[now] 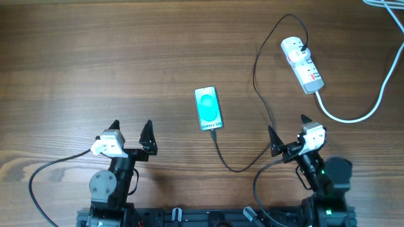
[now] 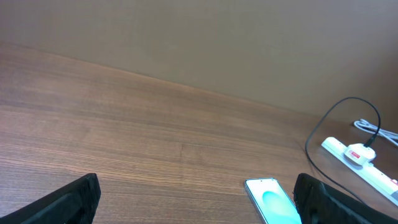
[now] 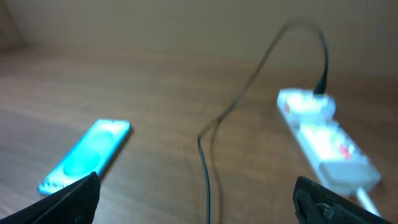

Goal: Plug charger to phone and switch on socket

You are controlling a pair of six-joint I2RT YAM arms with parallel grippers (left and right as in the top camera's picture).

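Observation:
The phone (image 1: 208, 108) lies face up mid-table with a teal and white screen; it also shows in the left wrist view (image 2: 272, 200) and the right wrist view (image 3: 86, 155). The black charger cable (image 1: 257, 82) runs from the phone's near end, loops right and up to the white socket strip (image 1: 302, 64), where its adapter is plugged in. The socket also shows in the wrist views (image 2: 360, 163) (image 3: 323, 140). My left gripper (image 1: 131, 131) is open and empty, left of the phone. My right gripper (image 1: 288, 129) is open and empty, over the cable (image 3: 206, 168).
The socket's thick white cord (image 1: 366, 107) curves off the strip's near end toward the right edge of the wooden table (image 1: 95, 63). Another white cord end (image 1: 382, 5) shows at the far right corner.

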